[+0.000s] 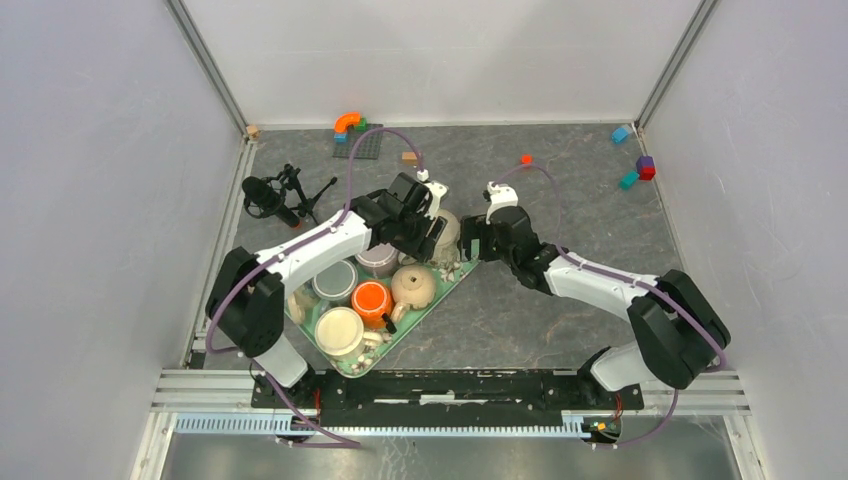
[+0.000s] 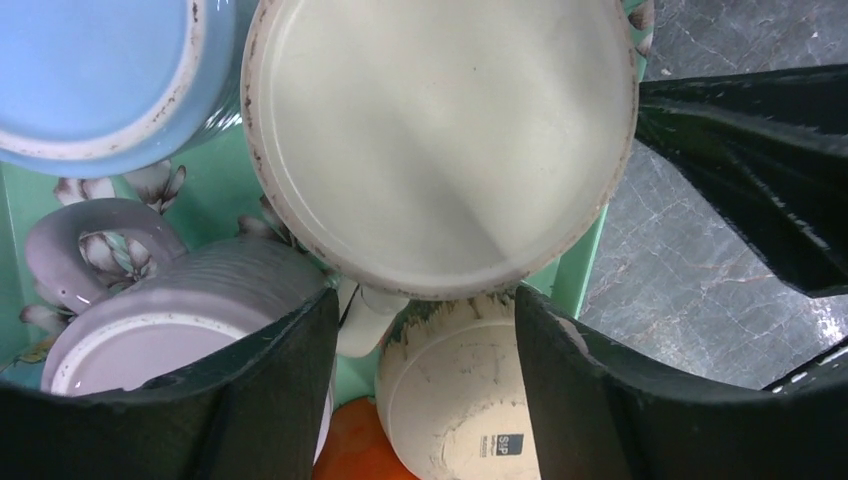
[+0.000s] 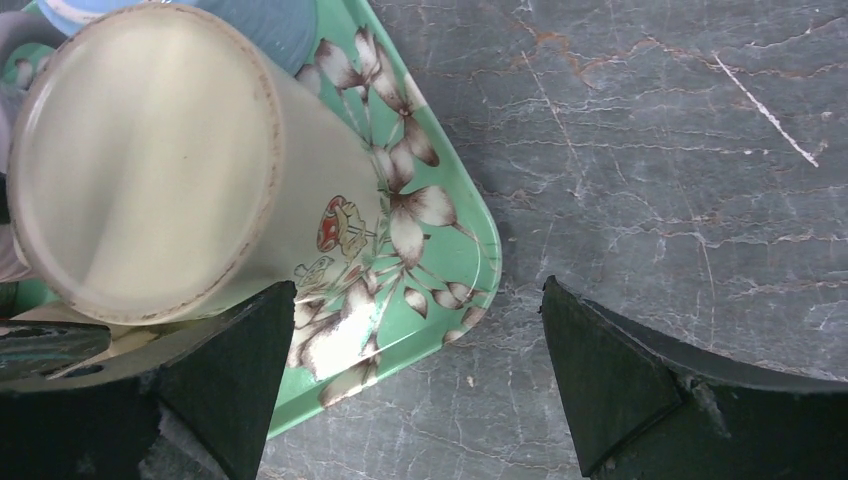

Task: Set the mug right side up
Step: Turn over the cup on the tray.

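A tall cream mug (image 3: 150,160) with a small mushroom drawing stands base up at the far right corner of the green floral tray (image 3: 440,250). Its flat base fills the left wrist view (image 2: 440,140) and it shows in the top view (image 1: 447,232). My left gripper (image 2: 425,295) is open and empty above the tray, its fingertips just short of the mug's base (image 1: 425,230). My right gripper (image 3: 417,290) is open and empty at the tray's right corner (image 1: 478,240). Its left finger (image 3: 220,380) is close beside the mug's wall and its right finger is over the table.
The tray holds several other base-up mugs: blue (image 2: 90,80), lavender with a handle (image 2: 150,320), beige (image 2: 460,400) and orange (image 2: 350,455). A black microphone stand (image 1: 285,195) lies left of the tray. Toy blocks (image 1: 355,130) lie at the table's far edge.
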Motion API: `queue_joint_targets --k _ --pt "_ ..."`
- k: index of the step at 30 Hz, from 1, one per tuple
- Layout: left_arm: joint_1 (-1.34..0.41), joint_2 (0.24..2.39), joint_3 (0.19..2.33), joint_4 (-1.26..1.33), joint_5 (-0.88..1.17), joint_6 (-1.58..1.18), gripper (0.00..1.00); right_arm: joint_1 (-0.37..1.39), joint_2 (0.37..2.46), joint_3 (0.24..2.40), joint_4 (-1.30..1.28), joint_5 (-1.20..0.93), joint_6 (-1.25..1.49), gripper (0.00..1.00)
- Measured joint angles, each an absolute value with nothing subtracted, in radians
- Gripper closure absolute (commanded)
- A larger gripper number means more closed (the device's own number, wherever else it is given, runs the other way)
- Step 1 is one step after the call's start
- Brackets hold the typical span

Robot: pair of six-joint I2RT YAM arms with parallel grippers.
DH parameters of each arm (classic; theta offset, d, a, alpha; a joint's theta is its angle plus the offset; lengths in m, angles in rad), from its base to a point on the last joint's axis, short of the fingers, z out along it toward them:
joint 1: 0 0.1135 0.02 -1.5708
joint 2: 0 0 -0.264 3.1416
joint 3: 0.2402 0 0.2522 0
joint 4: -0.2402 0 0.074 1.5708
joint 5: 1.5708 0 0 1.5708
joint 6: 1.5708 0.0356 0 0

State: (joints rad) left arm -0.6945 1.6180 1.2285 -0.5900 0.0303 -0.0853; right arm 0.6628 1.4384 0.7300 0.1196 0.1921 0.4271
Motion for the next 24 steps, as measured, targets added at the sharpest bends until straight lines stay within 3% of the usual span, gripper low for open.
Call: queue_joint_targets --k 9,24 --pt "-0.697 1.653 1.232 -0.552 0.038 -0.087 0.44 0.627 1.401 0.730 0.119 0.180 0.426 0.02" --pt "-0.723 1.715 1.271 -0.490 0.033 -0.124 0.46 0.615 1.310 0.662 0.115 0.185 0.425 0.02"
